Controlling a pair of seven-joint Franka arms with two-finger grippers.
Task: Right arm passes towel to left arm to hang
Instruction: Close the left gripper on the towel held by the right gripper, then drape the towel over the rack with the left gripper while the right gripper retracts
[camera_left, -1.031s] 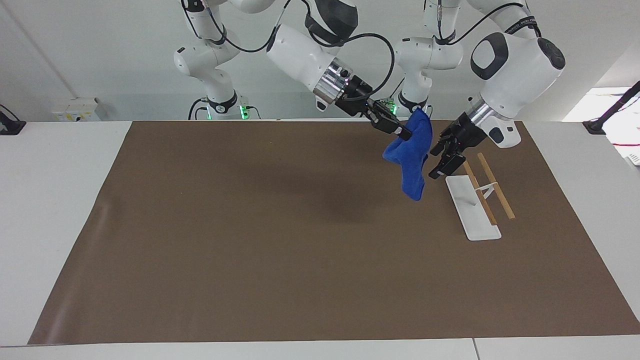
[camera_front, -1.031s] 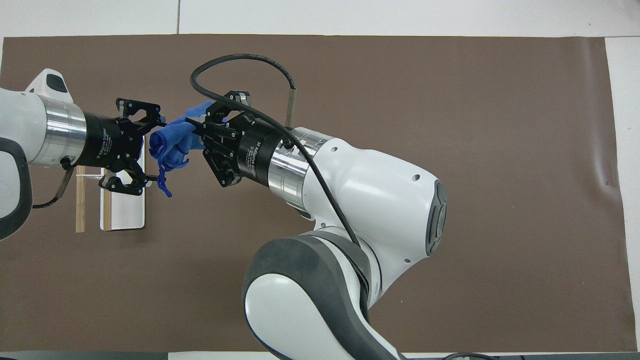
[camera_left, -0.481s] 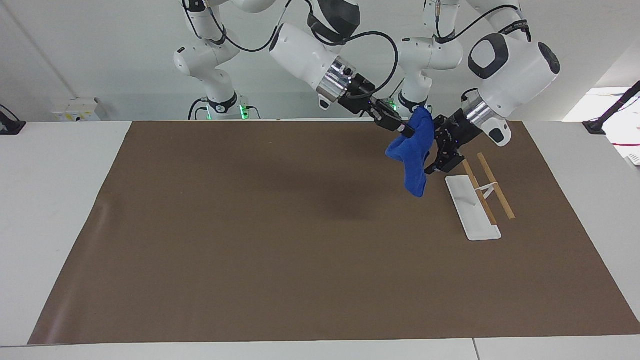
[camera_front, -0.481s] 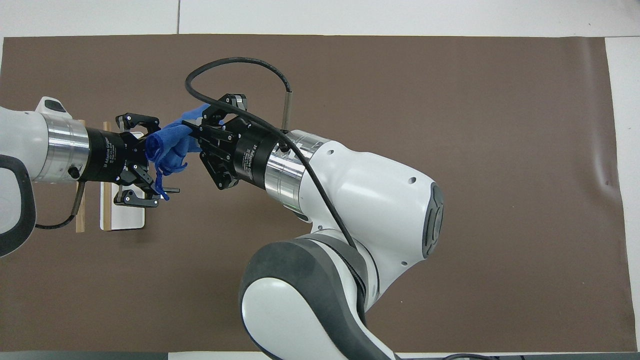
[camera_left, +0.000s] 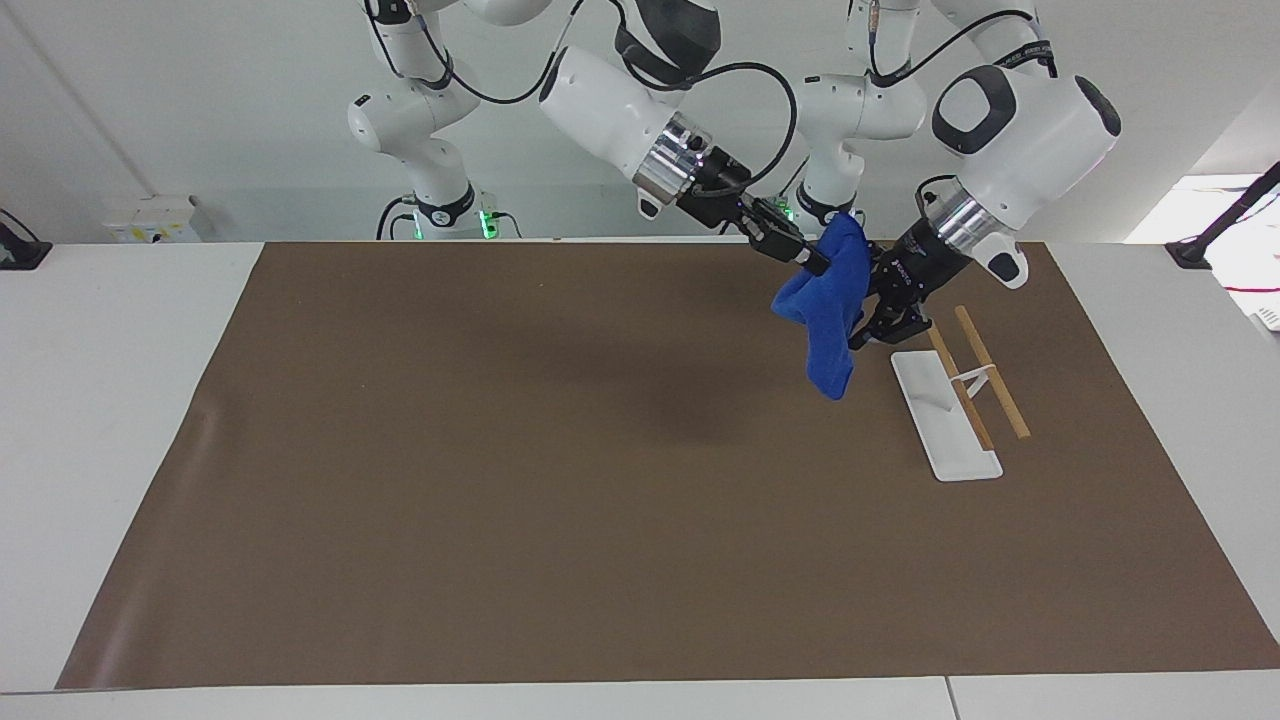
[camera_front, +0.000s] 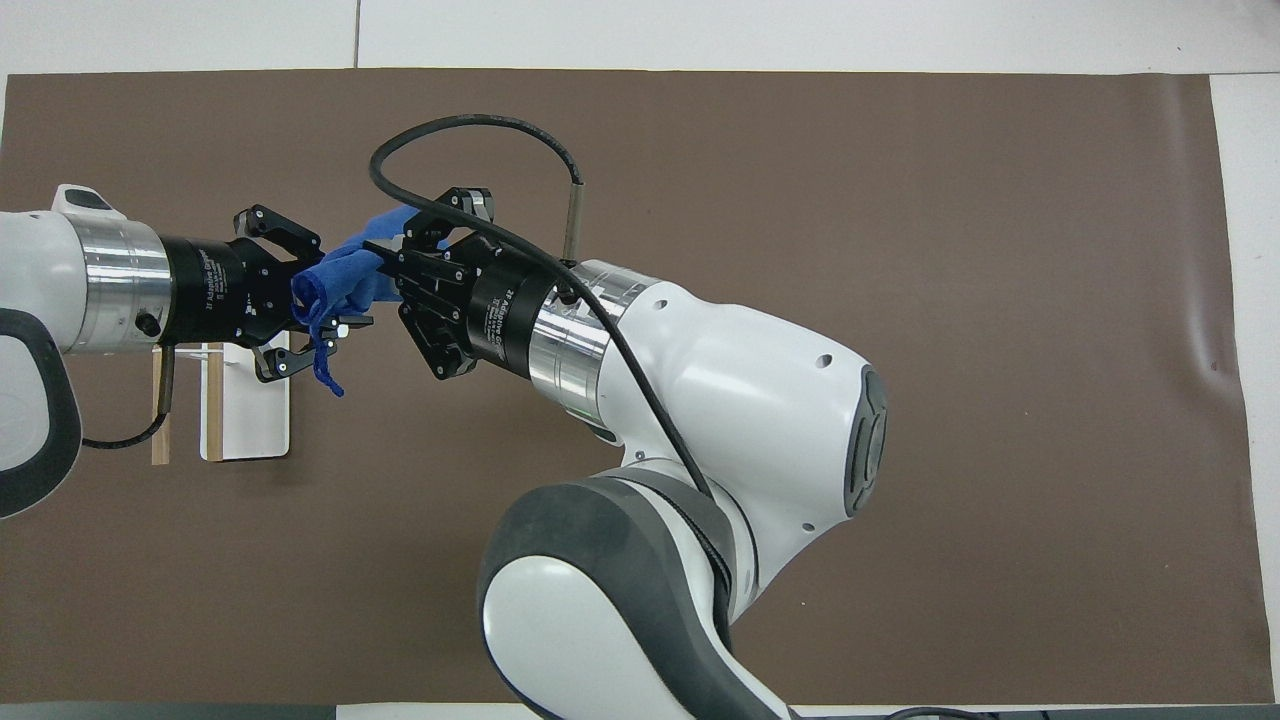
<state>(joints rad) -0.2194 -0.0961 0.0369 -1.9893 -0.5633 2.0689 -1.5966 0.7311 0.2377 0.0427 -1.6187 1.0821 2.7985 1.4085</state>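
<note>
Handover in progress. Right end effector is clamped on the top of the towel, holding it up in the air over the brown mat, just beside the rack at the left arm's end of the worktop. The towel hangs bunched, its tail pointing down and clear of the mat.

Change over the last second: the left end effector came in from over the rack with its fingers spread wide, and now sits right against the towel. In the overhead view its fingers have drawn in around the cloth compared with half a second ago. They look closing but not fully pinched; from the facing view the towel hides the tips, so I can't confirm a firm grip. The right end effector has hardly moved across the frames, and the towel's shape and position are nearly the same.

Meaning: the approach is done and the grasp is at the closing stage. The right arm shouldn't release until the left has cloth between both pads. Risk is that it catches only a loose fold, which then slips on release.

Rack is untouched, lying on the mat, under the left wrist.
</note>
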